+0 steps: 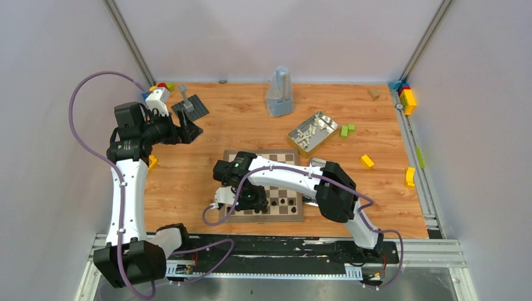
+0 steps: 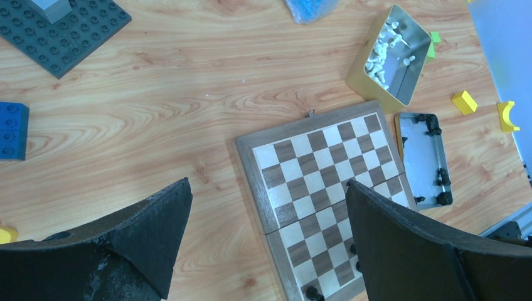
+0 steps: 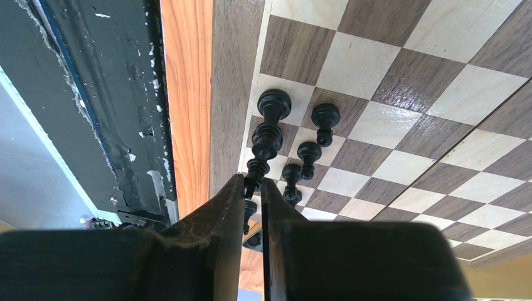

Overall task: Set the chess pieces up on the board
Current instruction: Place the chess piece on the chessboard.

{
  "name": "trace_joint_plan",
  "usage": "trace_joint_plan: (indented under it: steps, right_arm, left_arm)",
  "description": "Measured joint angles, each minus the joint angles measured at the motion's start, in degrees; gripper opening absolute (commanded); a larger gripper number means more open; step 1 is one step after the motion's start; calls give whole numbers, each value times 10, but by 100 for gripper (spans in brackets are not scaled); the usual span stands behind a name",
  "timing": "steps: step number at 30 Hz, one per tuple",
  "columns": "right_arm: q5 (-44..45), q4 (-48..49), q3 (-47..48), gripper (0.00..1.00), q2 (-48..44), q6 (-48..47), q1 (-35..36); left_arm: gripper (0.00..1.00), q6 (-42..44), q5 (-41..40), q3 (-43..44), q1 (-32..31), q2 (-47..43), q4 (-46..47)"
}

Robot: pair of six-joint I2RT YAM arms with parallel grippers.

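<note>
The board [image 1: 285, 188] lies at the near middle of the table, and its checkered squares [image 2: 326, 182] fill the right wrist view. Several black chess pieces [image 3: 274, 103] stand in two short rows along its near edge [image 1: 282, 202]. My right gripper [image 3: 253, 183] is low over that edge [image 1: 246, 199], shut on a slim black chess piece at the end of the outer row. More white chess pieces lie in an open tin [image 2: 389, 56]. A few black ones lie in a flat tin [image 2: 423, 160]. My left gripper [image 2: 267, 183] hangs open and empty, high over the table's left [image 1: 188, 128].
A dark grey studded plate [image 1: 191, 106] with a post sits at the back left, a clear bag [image 1: 279, 94] at the back middle. Green blocks [image 1: 347, 130] and yellow blocks [image 1: 367, 161] lie to the right. A black rail [image 3: 119, 125] runs beside the board's near edge.
</note>
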Motion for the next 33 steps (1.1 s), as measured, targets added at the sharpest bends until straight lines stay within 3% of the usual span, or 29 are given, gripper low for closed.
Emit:
trace_joint_plan:
  steps: [33]
  right_arm:
    - [-4,-11,12,5,0,-5,0]
  left_arm:
    - [100,0,2,-3,0,-2,0]
